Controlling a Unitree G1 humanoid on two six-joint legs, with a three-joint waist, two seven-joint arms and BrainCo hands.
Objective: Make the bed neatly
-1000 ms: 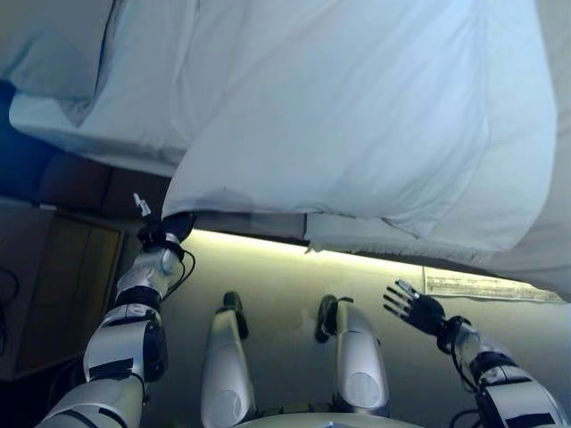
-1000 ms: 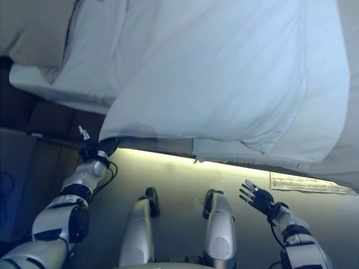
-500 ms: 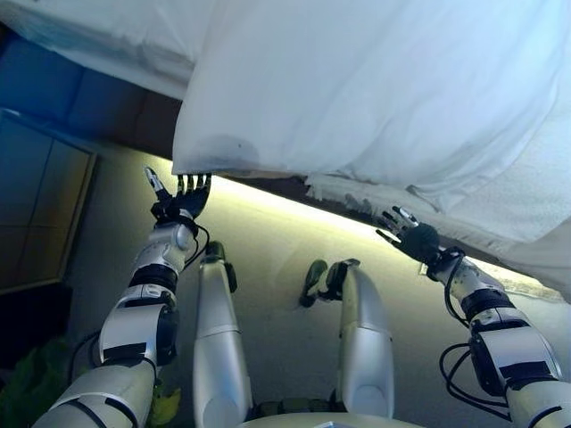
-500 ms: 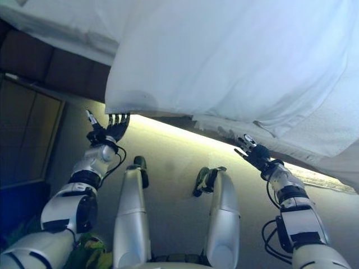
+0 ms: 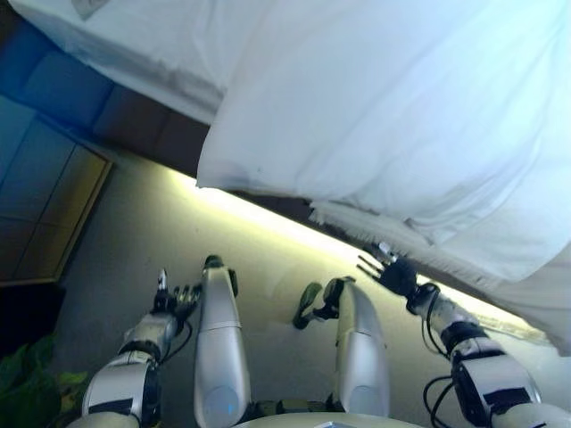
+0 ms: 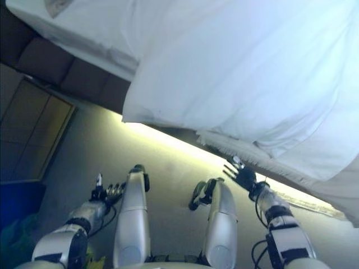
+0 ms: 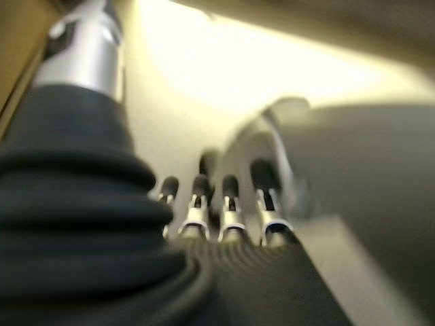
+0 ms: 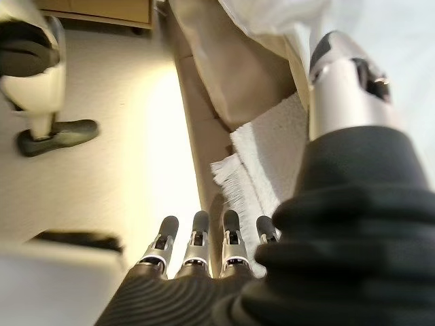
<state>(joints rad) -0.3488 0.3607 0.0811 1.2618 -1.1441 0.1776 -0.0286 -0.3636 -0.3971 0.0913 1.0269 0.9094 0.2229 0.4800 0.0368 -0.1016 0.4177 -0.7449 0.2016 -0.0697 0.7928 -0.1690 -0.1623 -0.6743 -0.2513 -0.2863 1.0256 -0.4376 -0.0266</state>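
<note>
Fingers spreading open, both hands holding nothing.
White duvet point(image 5: 401, 116) is lying over the bed's near edge, a fringed blanket point(image 8: 268, 159) peeking out beneath it; right hand point(image 5: 393, 274) is hovering just below that edge, likely readying to tug, while left hand point(image 5: 171, 302) has dropped away from the duvet's corner, near the floor.

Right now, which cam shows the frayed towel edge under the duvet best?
Right wrist view: the towel's frayed edge is close, just past the open right hand. Both eye views show it small under the duvet; the left wrist view misses it.
</note>
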